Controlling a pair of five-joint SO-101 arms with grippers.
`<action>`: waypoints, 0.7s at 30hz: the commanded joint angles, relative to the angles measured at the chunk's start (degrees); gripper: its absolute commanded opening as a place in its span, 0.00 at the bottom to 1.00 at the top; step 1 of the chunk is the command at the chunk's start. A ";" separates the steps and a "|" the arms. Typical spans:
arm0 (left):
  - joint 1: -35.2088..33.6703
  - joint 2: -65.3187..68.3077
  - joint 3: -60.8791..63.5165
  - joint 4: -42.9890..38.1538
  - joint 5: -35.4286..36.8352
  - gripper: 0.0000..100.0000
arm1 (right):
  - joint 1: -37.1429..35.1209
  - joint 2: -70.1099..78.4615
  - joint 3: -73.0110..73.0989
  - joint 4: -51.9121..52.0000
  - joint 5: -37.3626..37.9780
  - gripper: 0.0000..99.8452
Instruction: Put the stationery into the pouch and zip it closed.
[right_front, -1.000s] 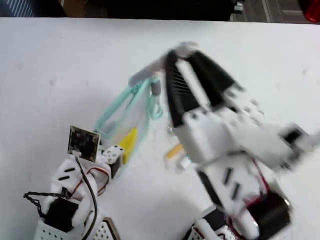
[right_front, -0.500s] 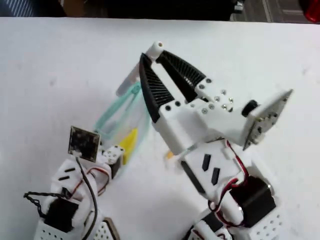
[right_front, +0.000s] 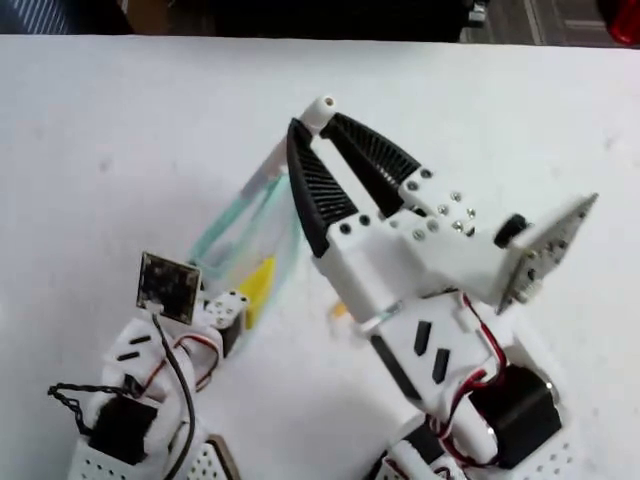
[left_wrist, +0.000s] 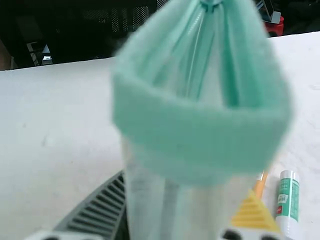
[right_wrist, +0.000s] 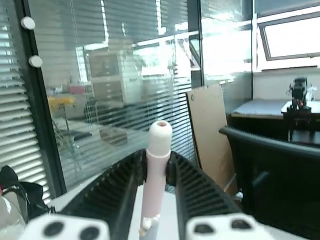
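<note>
The right tool (right_front: 312, 125), clamped on a white pen (right_front: 268, 168), has steadied after its swing. The pen now is held up near the pouch (right_front: 240, 235), which the left tool (right_front: 228, 312) pinches upright. Insertion looks next; a glue stick (left_wrist: 287, 200) waits beside the pouch.

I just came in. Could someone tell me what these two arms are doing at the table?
The left pincer holds the mint-green pouch by its near end. The right pincer is shut on a white pen and holds it above the table, close to the pouch's far end but not yet inside. A glue stick and a pencil lie on the table beside the pouch, so the packing is unfinished and the pouch looks unzipped.
</note>
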 joint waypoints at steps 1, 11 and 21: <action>0.84 -0.48 -0.53 -1.41 -0.62 0.22 | 0.48 1.89 -1.05 1.98 0.79 0.02; 0.66 -0.48 -0.53 -1.41 -0.62 0.22 | -1.63 11.65 -1.41 3.82 0.88 0.02; 0.75 -0.48 -0.53 -1.41 -0.70 0.22 | -3.03 12.79 -1.41 6.73 0.79 0.23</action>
